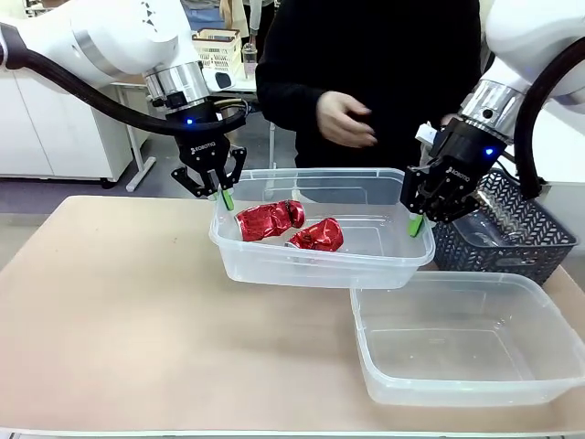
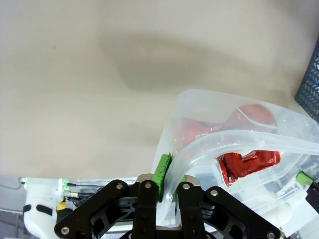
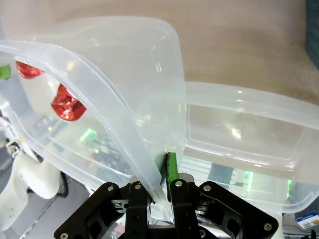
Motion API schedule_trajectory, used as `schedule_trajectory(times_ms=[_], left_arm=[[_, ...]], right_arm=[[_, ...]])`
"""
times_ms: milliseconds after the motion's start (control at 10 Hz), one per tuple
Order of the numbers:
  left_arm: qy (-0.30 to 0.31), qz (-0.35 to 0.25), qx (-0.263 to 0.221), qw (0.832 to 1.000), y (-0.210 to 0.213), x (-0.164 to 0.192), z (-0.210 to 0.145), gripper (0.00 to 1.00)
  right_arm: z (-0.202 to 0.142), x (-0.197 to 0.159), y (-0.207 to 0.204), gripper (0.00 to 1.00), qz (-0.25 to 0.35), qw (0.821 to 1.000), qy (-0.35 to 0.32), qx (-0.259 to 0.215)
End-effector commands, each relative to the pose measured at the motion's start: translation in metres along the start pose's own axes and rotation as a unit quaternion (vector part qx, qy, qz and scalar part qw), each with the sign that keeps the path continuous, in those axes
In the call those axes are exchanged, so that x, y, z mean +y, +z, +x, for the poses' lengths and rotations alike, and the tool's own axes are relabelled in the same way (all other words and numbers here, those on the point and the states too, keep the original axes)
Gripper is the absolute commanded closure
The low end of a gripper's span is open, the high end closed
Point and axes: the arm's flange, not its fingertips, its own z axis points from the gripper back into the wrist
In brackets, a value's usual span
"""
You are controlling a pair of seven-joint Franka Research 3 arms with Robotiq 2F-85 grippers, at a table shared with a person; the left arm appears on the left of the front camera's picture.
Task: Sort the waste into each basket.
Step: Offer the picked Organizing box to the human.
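A clear basket (image 1: 315, 268) hangs above the table, held by both arms. My left gripper (image 1: 222, 197) is shut on its left rim, and my right gripper (image 1: 416, 222) is shut on its right rim. Two crumpled red foil pieces of waste (image 1: 270, 219) (image 1: 318, 235) lie inside it. In the left wrist view my gripper (image 2: 167, 175) pinches the rolled rim (image 2: 199, 147), with red waste (image 2: 249, 164) just beyond. The right wrist view has my gripper (image 3: 160, 181) clamped on the rim (image 3: 124, 124), and red waste (image 3: 67, 102) shows through the wall. A second clear basket (image 1: 462, 389) sits empty on the table at the front right.
A dark lattice-walled basket (image 1: 539, 242) stands at the right, behind the empty tub, with something clear inside. A person in black stands at the far side, one hand (image 1: 343, 121) raised above the held tub. The tan table (image 1: 119, 311) is bare on the left.
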Motion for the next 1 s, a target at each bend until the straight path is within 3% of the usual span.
schedule_trajectory(times_ms=[0, 900], left_arm=[[0.016, -0.012, -0.011, 1.000, 0.0048, 0.0006, 0.0041, 0.94], [0.016, -0.012, -0.011, 1.000, 0.0048, 0.0006, 0.0041, 0.94]], right_arm=[[-0.0020, 0.0031, 0.0020, 0.94, 0.003, 1.000, 0.002, 0.005], [-0.0020, 0.0031, 0.0020, 0.94, 0.003, 1.000, 0.002, 0.005]])
